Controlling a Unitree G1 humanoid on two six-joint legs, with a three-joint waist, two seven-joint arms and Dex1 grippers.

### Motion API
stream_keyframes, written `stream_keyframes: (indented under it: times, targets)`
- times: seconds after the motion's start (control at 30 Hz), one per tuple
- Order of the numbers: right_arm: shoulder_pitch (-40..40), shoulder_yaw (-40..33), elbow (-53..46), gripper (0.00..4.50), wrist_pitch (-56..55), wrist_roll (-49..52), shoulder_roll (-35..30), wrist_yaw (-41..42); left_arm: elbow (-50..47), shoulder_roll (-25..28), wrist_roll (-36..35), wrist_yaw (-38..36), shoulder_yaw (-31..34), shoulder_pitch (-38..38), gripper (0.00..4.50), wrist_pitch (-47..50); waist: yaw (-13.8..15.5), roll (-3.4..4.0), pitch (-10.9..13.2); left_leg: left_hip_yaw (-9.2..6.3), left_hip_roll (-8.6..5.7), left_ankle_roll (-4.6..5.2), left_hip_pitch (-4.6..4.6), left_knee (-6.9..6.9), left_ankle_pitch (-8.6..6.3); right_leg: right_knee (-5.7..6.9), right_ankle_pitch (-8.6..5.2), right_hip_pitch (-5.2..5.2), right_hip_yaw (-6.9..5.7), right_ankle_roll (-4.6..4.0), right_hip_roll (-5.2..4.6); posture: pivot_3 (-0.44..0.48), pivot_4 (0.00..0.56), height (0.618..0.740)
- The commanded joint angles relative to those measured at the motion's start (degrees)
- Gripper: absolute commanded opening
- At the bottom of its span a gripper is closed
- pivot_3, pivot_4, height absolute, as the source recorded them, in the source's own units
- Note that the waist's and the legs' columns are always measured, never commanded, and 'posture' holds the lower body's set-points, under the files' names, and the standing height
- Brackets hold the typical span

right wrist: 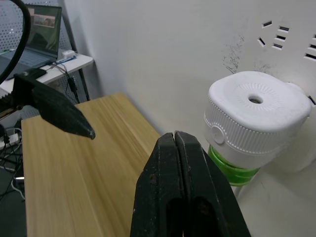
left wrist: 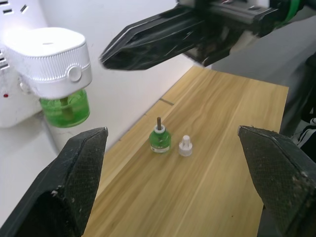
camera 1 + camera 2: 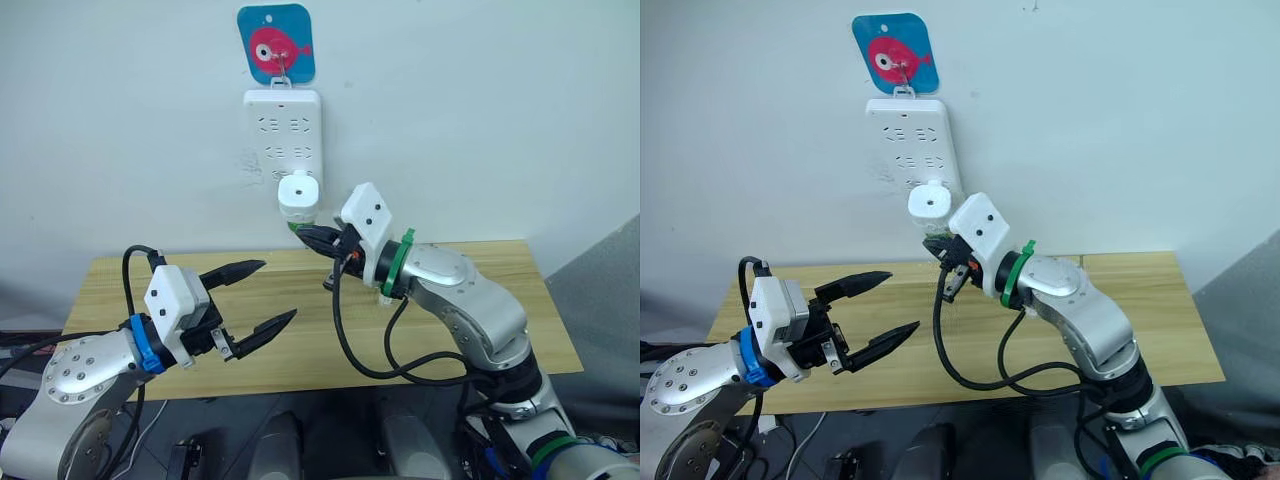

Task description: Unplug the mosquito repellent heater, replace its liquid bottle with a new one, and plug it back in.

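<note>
We see the heater [image 3: 298,195] plugged into the bottom of the white socket strip [image 3: 282,133] on the far wall, above the far edge of the wooden table [image 3: 480,300]. It is a white rounded unit with a hole in its top face, and a green liquid bottle [image 2: 65,108] sits under it. Above the strip hangs a blue card with a pink fish [image 3: 276,42].

Our right gripper [image 3: 312,236] is raised close under and just to the right of the heater, its tip near the green bottle. Its two black fingers are pressed together with no gap between them and nothing held, as the right wrist view makes plain.

Our left gripper [image 3: 262,294] hovers over the near left part of the table, well apart from the heater. Its jaws are spread wide and hold nothing.

On the table near the wall, in the left wrist view, stands a small green bottle [image 2: 159,140] with a brown wick sticking up from its white neck. Just beside it, not touching, stands a small white cap [image 2: 185,146].

A black cable [image 3: 360,350] loops down from the right wrist toward the near edge of the table. In the right wrist view, a laptop [image 1: 38,38] sits on a side desk beyond the table.
</note>
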Motion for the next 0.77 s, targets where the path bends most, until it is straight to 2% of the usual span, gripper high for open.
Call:
stream_keyframes:
  times: [0.03, 0.1, 0.17, 0.27, 0.47, 0.5, 0.63, 0.77]
  targets:
    - [2.46, -3.93, -6.68, 0.02, -0.73, 2.78, -6.80, 5.23, 3.49, 1.28, 2.22, -0.49, 2.52, -0.36, 4.50, -2.05, 0.08, 0.00, 0.00, 0.00, 0.00, 0.00, -0.01, 0.00, 0.00, -0.01, 0.00, 0.00, 0.00, 0.00, 0.00, -0.037, 0.173, 0.725]
    - [5.18, -5.41, -7.77, 0.37, -3.52, 1.35, -14.57, 9.20, 7.17, 3.65, 2.73, -4.25, 3.25, 0.13, 4.50, -2.88, 0.49, -0.01, -0.02, -0.02, -0.01, 0.00, 0.00, 0.00, 0.00, -0.10, 0.00, 0.07, -0.04, 0.00, -0.01, -0.043, 0.163, 0.725]
    - [8.42, -7.90, -7.66, 0.91, -5.66, 1.63, -21.10, 12.75, 10.64, 6.42, 4.54, -9.13, 3.19, 1.12, 4.50, -5.88, 0.74, -0.02, -0.03, -0.02, -0.02, 0.00, 0.00, 0.00, 0.00, -0.34, 0.00, 0.17, -0.09, 0.01, -0.01, -0.050, 0.155, 0.725]
    - [13.16, -12.32, -6.01, 2.01, -10.13, 1.72, -28.93, 17.38, 15.27, 8.08, 6.47, -10.36, 3.65, 0.10, 4.50, -7.98, 1.04, -0.04, -0.05, 0.08, -0.04, 0.00, -0.02, 0.00, 0.00, -0.41, 0.01, 0.17, -0.02, 0.03, -0.04, -0.055, 0.146, 0.725]
    - [19.02, -21.85, -1.56, 4.27, -16.73, 3.07, -37.72, 23.95, 22.05, 12.63, 10.57, -13.10, 3.14, -1.69, 4.50, -8.61, 1.00, -0.07, -0.18, 0.09, 0.00, 0.00, 0.02, 0.02, 0.00, -0.35, 0.02, 0.18, -0.02, 0.03, -0.01, -0.048, 0.125, 0.725]
    - [19.57, -22.81, -0.22, 4.46, -18.69, 2.27, -39.28, 24.96, 22.42, 13.20, 11.08, -12.53, 3.05, -2.21, 4.50, -7.96, 1.01, -0.09, -0.23, 0.12, -0.01, 0.01, 0.03, 0.03, 0.00, -0.36, 0.03, 0.18, 0.00, 0.04, -0.02, -0.044, 0.121, 0.725]
    - [23.20, -26.14, 3.71, 4.46, -25.36, 1.65, -43.70, 29.89, 22.56, 14.81, 15.89, -9.50, 1.61, -3.34, 4.50, -6.92, 1.32, -0.19, -0.47, 0.13, -0.02, 0.00, 0.02, 0.09, 0.00, -0.37, 0.06, 0.22, 0.00, 0.09, -0.05, -0.037, 0.107, 0.725]
    - [24.83, -26.54, 6.90, 4.46, -30.32, 0.02, -45.24, 31.48, 22.83, 14.38, 15.26, -10.65, 1.22, -3.79, 4.50, -6.39, 1.31, -0.24, -0.97, 0.14, -0.02, 0.00, 0.03, 0.09, 0.00, -0.36, 0.06, 0.23, 0.00, 0.09, -0.05, -0.037, 0.097, 0.725]
